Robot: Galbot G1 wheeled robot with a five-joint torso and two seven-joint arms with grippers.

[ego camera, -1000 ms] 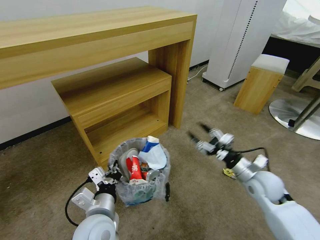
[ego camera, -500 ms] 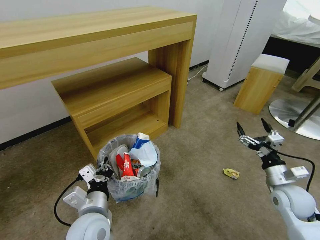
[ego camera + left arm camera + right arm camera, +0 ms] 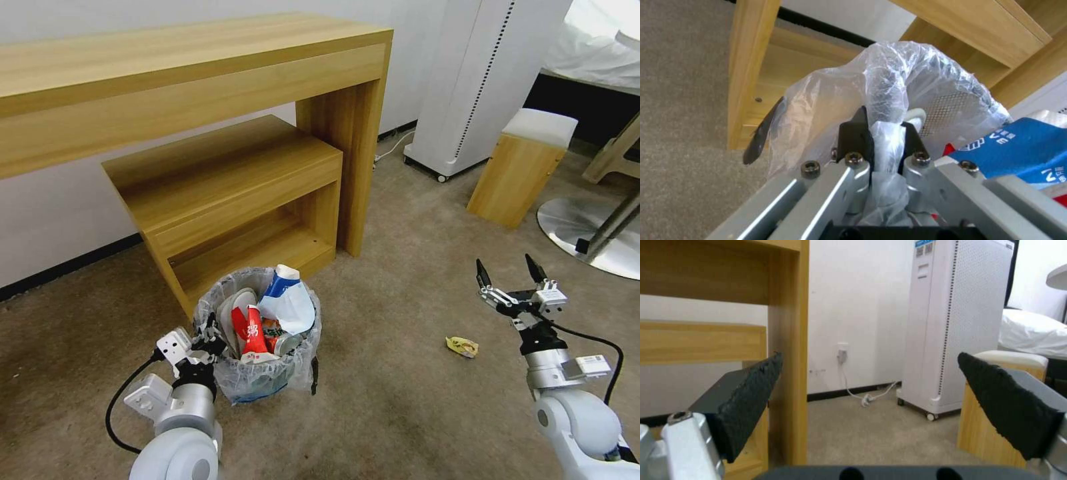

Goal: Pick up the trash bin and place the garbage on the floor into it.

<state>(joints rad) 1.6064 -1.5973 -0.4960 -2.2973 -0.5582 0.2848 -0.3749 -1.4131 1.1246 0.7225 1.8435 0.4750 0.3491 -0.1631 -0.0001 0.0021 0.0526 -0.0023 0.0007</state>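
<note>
- On the floor (image 3: 400, 407), near and left, stands the bin (image 3: 257, 373), just in front of the low wooden shelf (image 3: 227, 193).
- Its bag (image 3: 889, 86) is folded over the rim, and the bin is packed with garbage: a white slipper (image 3: 233, 313), a red-and-white cup (image 3: 252, 333), a blue-and-white cup (image 3: 288, 303) and a crushed can (image 3: 288, 343).
- At the bin's near-left rim, the left gripper (image 3: 208, 339) has its fingers (image 3: 856, 135) closed on the bag-covered rim, one on each side of it; the left wrist view shows the plastic pinched between them.
- To the right, the right gripper (image 3: 510, 283) hangs above the floor, well apart from the bin, with its fingers (image 3: 751, 396) spread wide and nothing between them.
- Between bin and right gripper, nearer the gripper, a yellow wrapper (image 3: 462, 346) lies on the floor, touching neither.
- Farther off stand a counter (image 3: 167, 73) above the shelf, a white tower unit (image 3: 480, 80) and a small wooden stool (image 3: 523, 167).
</note>
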